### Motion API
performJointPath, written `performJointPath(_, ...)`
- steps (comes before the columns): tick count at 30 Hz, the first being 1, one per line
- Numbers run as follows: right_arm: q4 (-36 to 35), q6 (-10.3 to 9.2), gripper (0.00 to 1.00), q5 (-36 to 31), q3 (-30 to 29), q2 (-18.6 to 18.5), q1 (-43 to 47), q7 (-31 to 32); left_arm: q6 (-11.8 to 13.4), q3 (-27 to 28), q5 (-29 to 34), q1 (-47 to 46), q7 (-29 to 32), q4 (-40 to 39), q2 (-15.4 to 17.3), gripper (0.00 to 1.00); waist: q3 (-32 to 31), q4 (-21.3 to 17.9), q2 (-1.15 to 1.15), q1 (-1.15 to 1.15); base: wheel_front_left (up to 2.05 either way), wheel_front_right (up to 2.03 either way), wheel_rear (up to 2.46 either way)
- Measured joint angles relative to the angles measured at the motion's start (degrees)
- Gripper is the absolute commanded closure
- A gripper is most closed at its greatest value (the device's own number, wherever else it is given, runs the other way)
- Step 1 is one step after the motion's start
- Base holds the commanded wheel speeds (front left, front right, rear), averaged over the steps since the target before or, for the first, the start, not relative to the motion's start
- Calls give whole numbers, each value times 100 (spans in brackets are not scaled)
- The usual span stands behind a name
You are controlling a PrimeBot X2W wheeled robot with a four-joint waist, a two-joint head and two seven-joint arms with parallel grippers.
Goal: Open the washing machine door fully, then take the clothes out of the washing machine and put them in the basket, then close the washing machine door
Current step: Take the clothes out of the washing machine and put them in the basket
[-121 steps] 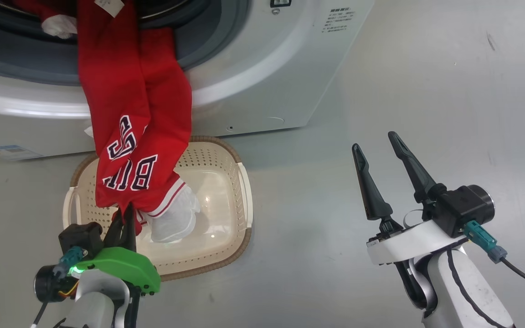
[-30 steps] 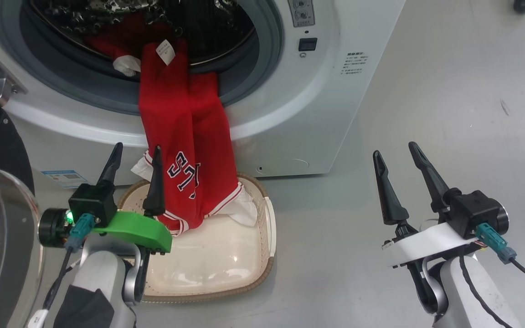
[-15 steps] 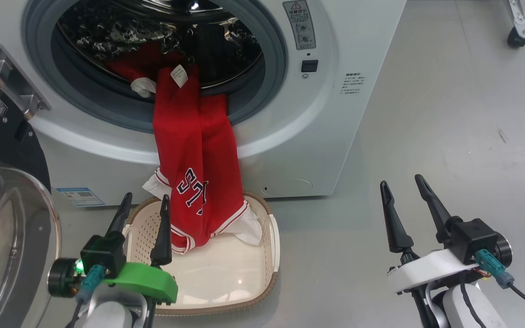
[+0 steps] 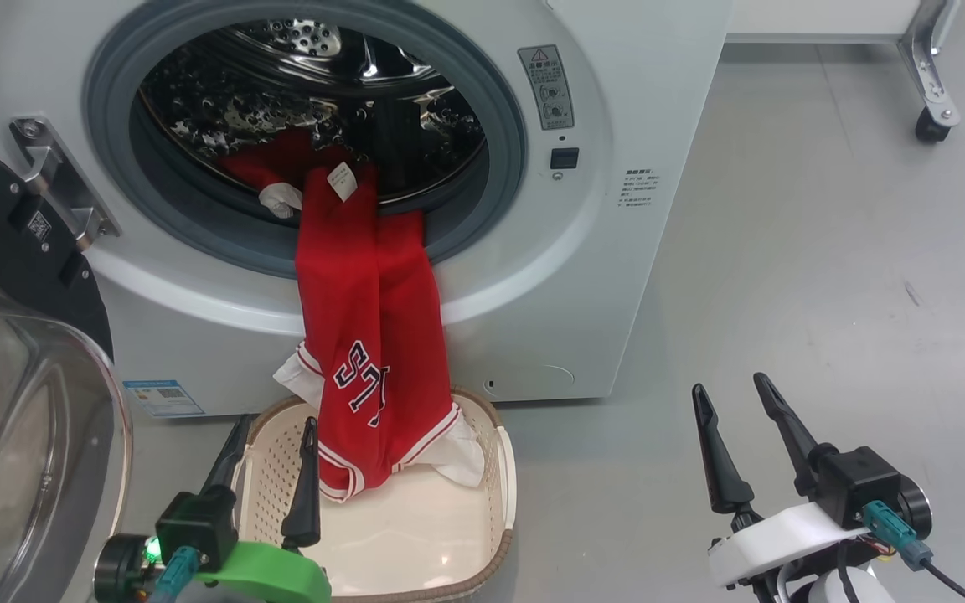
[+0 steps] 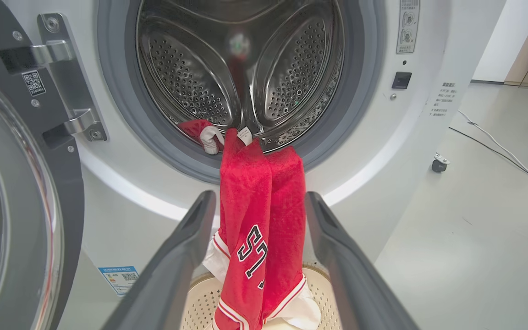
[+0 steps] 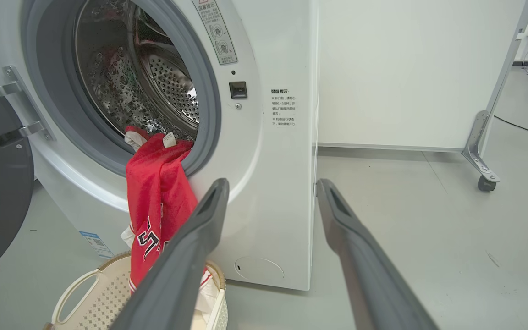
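Observation:
The washing machine [image 4: 583,276] stands with its black door [image 4: 22,394] swung wide to the left. A red garment with white trim and lettering [image 4: 369,335] hangs from the drum [image 4: 298,92] over the grey gasket, its lower end lying in the cream basket [image 4: 415,544] on the floor. More red and white fabric [image 5: 202,133] sits at the drum's lip. My left gripper [image 4: 275,427] is open over the basket's left side, just left of the garment and holding nothing. My right gripper [image 4: 728,394] hangs open over bare floor to the right.
A blue sticker [image 4: 154,397] marks the machine's lower front. A white panel on a caster [image 6: 486,182] stands behind and right of the machine, with cables [image 5: 497,142] on the floor. Grey floor spreads to the right.
My left gripper let go of the garment, which had been pinched four seconds ago, and now stands open. The camera has tilted up, showing more of the drum. The garment still hangs into the basket.

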Motion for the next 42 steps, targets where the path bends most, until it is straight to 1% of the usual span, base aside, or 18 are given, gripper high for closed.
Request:
performJointPath(7, 0, -46, 0, 10, 51, 3, 154, 0, 40, 23, 0, 257, 27, -231, 34, 0, -197, -28, 0, 0, 0, 0, 0)
performJointPath(22, -93, -112, 0, 16, 109, 4, 237, 0, 107, 49, 0, 449, 181, -592, 76, 0, -232, -80, 0, 0, 0, 0, 0)
performJointPath(23, -98, -134, 0, 16, 116, 4, 237, 0, 107, 49, 0, 450, 185, -613, 77, 0, -229, -82, 0, 0, 0, 0, 0)
performJointPath(32, -169, -134, 0, 16, 152, 5, 239, 0, 138, 41, 20, 469, 290, -802, 86, 0, -142, -102, 0, 0, 0, 0, 0)
performJointPath(42, -331, -141, 0, 13, 169, 5, 231, 0, 138, -51, 10, 475, 595, -831, 90, 0, 108, -146, 0, 0, 0, 0, 0)
